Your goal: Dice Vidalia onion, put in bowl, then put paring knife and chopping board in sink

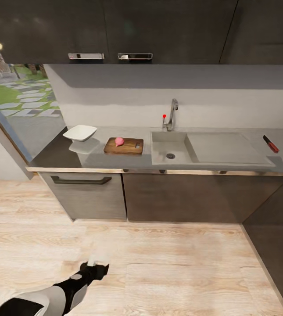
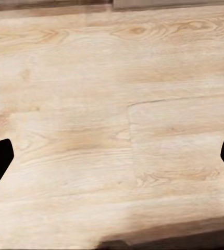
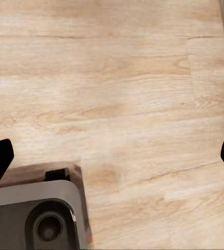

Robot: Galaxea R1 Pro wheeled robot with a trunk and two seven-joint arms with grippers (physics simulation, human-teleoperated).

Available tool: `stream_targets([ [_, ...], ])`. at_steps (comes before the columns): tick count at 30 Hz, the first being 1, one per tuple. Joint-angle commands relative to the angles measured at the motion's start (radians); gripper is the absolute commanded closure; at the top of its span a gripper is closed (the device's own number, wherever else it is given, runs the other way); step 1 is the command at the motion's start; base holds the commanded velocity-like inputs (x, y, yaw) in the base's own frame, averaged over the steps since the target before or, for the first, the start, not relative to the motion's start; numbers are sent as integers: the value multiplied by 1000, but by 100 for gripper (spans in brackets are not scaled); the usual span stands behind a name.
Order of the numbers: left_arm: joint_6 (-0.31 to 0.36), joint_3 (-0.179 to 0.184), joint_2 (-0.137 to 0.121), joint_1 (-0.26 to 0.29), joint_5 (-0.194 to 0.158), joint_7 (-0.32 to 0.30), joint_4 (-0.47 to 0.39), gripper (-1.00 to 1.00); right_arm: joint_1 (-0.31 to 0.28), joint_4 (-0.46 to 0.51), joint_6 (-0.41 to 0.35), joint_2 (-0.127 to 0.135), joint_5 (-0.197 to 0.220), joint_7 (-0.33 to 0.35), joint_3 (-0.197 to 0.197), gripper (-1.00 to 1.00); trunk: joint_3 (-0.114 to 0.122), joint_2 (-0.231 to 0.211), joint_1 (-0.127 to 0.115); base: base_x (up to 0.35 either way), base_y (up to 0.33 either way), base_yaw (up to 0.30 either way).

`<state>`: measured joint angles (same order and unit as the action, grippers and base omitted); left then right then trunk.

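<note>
The Vidalia onion [image 1: 119, 141] sits on the chopping board [image 1: 123, 146] (between bowl [image 1: 80, 132] and sink [image 1: 170, 149]) on the countertop [image 1: 53, 153]; the paring knife [image 1: 270, 143] lies near its right end. Both grippers, left [image 2: 112, 156] and right [image 3: 112, 156], hang released over the floor [image 1: 159, 263].

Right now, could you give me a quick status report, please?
Both grippers open, empty: left gripper, right gripper over floor. Vidalia onion whole on chopping board. Paring knife far right of sink. Path clear.
</note>
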<state>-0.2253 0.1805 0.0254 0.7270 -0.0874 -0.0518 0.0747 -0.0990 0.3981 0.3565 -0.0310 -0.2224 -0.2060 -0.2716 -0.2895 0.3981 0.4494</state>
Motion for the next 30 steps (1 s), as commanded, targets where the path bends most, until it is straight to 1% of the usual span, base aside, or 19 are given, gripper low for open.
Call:
stream_targets([
  [1,-41,7,-11,-27,-10,-16,5,-100,-2,26,-18,4,-10,0,-6,-100,-2,2,1,0,0,0],
  [2,-85,7,-22,-55,-11,-23,6,-100,-3,50,-31,8,-10,8,-6,-100,-2,2,1,0,0,0],
  [3,-146,7,-31,-84,-12,-25,6,-100,-3,66,-39,12,-10,24,-6,-100,-2,2,1,0,0,0],
  [4,-253,7,-43,-124,-15,-25,7,-100,-3,77,-45,23,-9,67,-6,-100,-2,2,1,0,0,0],
  [5,-320,7,-54,-148,-17,-22,7,-100,-4,79,-47,34,-7,104,-6,-100,-2,2,1,0,0,0],
  [6,-372,7,-65,-170,-18,-11,7,-100,-4,78,-47,45,-2,144,-7,-100,-2,2,1,0,0,0],
  [7,-407,7,-73,-187,-19,8,7,-100,-4,75,-47,55,11,181,-7,-100,-2,2,1,0,0,0],
  [8,-420,7,-75,-194,-19,22,7,-100,-4,72,-47,59,19,198,-7,-100,-2,2,1,0,0,0],
  [9,-438,7,-80,-203,-20,57,7,-100,-4,65,-43,64,41,224,-6,-100,-2,2,1,0,0,0],
  [10,-449,7,-81,-211,-21,109,7,-100,-4,42,-13,66,67,240,-5,-100,-2,2,1,0,0,0],
  [11,-454,7,-80,-215,-21,154,8,-100,-4,12,32,66,87,250,-5,-100,-2,2,1,0,0,0],
  [12,-457,7,-80,-218,-21,184,7,-100,-4,-12,74,65,100,254,-3,-100,-1,2,1,0,0,0],
  [14,-457,7,-75,-222,-21,215,7,-100,-4,-39,141,58,114,249,-1,-100,0,2,1,0,0,0],
  [15,-455,7,-73,-222,-21,219,7,-100,-4,-43,154,54,116,245,-1,-100,1,2,1,0,0,0],
  [17,-434,7,-70,-223,-21,230,7,-100,-4,-54,199,39,122,218,-1,-100,4,2,1,0,0,0],
  [20,-416,7,-70,-224,-21,233,7,-100,-4,-58,233,33,125,193,-1,-100,9,2,1,0,0,0],
  [30,-409,6,-71,-224,-21,235,6,-100,-4,-59,249,31,127,181,-3,-100,24,2,1,0,0,0],
])
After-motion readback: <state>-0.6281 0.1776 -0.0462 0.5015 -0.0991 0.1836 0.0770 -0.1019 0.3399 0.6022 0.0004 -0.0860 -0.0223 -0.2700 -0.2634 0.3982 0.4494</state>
